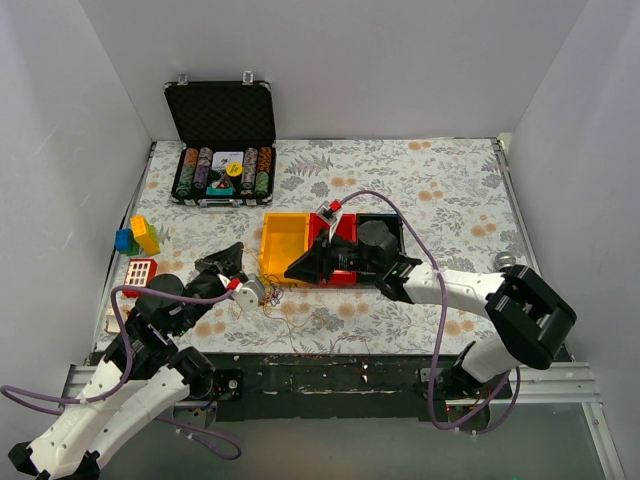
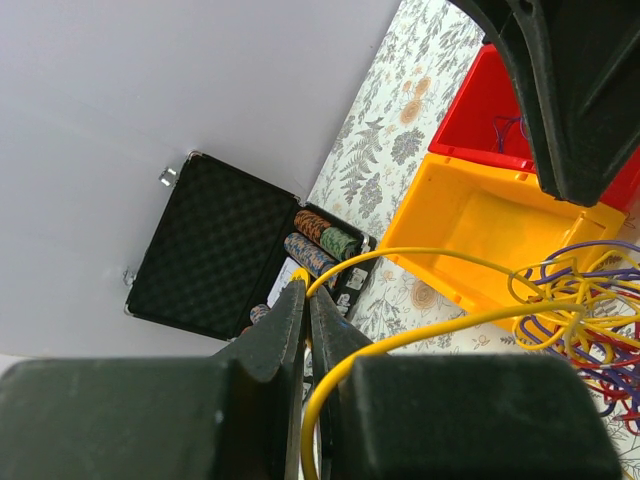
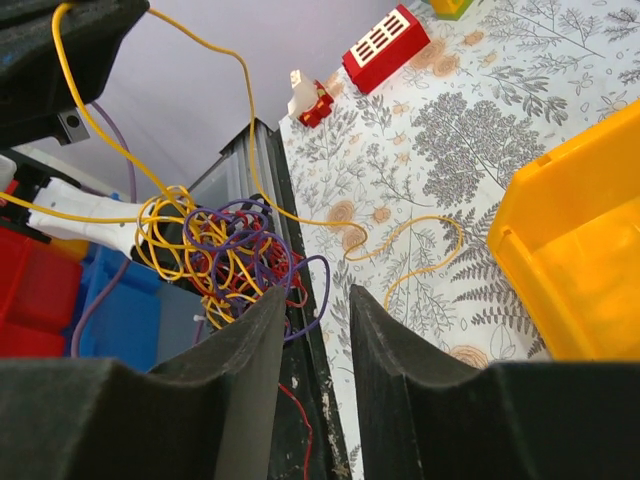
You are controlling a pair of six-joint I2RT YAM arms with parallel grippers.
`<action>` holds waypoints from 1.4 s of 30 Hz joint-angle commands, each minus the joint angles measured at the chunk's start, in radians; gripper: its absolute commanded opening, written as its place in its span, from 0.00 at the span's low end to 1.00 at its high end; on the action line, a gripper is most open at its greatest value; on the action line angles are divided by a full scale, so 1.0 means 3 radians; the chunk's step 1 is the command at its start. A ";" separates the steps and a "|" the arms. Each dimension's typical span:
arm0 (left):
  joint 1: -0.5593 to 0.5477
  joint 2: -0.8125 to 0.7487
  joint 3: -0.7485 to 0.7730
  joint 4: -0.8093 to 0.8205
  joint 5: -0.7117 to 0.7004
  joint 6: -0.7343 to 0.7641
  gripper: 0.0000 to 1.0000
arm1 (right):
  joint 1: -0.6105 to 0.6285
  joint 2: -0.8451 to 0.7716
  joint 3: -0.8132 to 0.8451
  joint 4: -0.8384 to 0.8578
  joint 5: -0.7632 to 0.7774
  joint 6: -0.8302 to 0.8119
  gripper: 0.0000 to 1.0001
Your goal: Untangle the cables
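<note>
Floral surface (image 1: 440,180), walled on three sides. Open black case (image 1: 220,112) with chips at the far left. Yellow bin (image 1: 284,235) mid-surface, red bin (image 1: 345,228) touching its right side. Left arm (image 1: 110,395) reaches in from the near left, right arm (image 1: 470,290) from the near right, with its wrist over the red bin.

Left tool (image 2: 305,290) is pinched together on a yellow cable (image 2: 400,250), tips pointing toward the case. The strand runs out from between the fingers and off right into the knot.

Right tool (image 3: 318,295) has its fingers apart with nothing between them. It points at the knot from the bin side and sits just beside it.

Cables (image 3: 225,250) are a tangled ball of yellow, purple and red strands, between the two tools, near the front edge of the surface, just in front of the yellow bin. The ball hangs above the surface. One loose yellow loop lies on the cloth by the bin.

Yellow block (image 1: 145,233) and red block (image 1: 140,270) at the left edge
</note>
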 commanded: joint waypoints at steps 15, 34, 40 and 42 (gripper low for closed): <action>0.0015 -0.0009 0.0102 0.0010 0.0034 0.0026 0.00 | -0.0010 0.0350 0.0091 0.0907 -0.0455 0.0648 0.41; 0.0015 -0.0019 0.0092 0.0011 0.0034 0.0052 0.00 | 0.0056 0.0555 0.0234 0.0964 -0.0512 0.0735 0.27; 0.0020 -0.0020 0.0092 0.0010 0.0034 0.0041 0.00 | 0.0092 0.0621 0.0305 0.0969 -0.0527 0.0766 0.26; 0.0015 -0.0020 0.0091 0.0016 0.0034 0.0052 0.00 | 0.0097 0.0626 0.0311 0.0969 -0.0527 0.0771 0.24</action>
